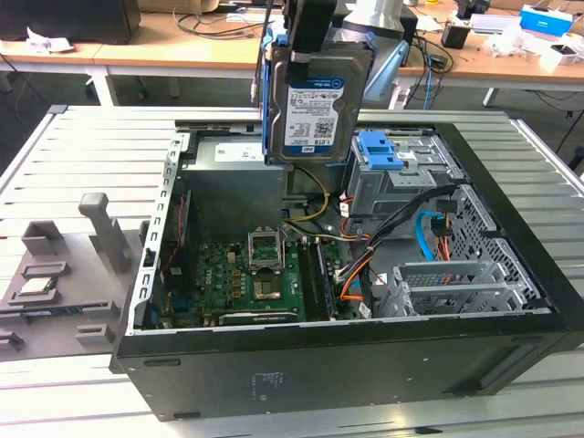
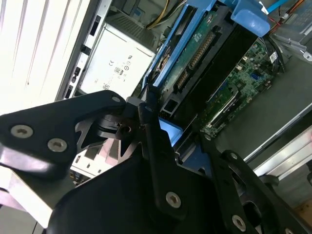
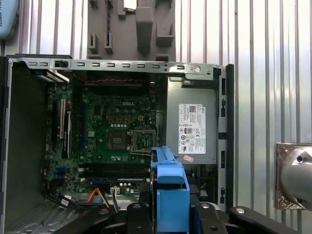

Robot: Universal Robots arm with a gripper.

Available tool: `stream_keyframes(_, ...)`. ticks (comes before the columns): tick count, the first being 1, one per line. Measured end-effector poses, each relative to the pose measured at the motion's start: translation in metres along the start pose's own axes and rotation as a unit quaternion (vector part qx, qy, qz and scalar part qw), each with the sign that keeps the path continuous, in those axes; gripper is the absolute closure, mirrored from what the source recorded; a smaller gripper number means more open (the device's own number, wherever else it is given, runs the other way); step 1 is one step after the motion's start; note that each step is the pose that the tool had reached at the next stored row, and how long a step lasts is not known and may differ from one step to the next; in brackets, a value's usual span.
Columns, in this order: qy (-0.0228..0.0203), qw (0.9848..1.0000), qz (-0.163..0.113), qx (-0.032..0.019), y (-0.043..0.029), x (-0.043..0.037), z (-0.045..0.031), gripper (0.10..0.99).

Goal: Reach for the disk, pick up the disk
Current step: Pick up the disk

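Currently: disk (image 1: 315, 105), one unit, hanging upright above the open computer case (image 1: 365, 370), label facing out in the exterior view. Handling, as judged: rigid metal body, fairly heavy, smooth-faced, sensitive to knocks; best taken by the blue side rails (image 3: 170, 195). Gripper (image 1: 308, 44): closed narrowly onto the disk's upper end, bearing its whole weight.

Gripper (image 2: 170, 131) of matte black linkage plates (image 2: 58, 126) with angular cut-outs, pinned by silver round screws (image 2: 172, 199); arm (image 1: 379, 14) silver-grey, with a pale blue joint cap (image 1: 388, 68)
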State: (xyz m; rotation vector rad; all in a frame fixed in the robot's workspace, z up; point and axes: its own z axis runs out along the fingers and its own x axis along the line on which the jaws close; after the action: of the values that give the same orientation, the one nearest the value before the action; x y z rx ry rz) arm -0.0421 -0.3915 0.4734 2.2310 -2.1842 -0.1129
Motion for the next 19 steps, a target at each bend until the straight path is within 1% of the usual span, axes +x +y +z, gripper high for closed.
stream_keyframes(5,0.0000,1.0000,0.000,0.0000,0.0002,0.0078,-0.0003,0.718)
stream_keyframes(19,0.0000,1.0000,0.000,0.0000,0.0006,0.0250,-0.0009,0.718)
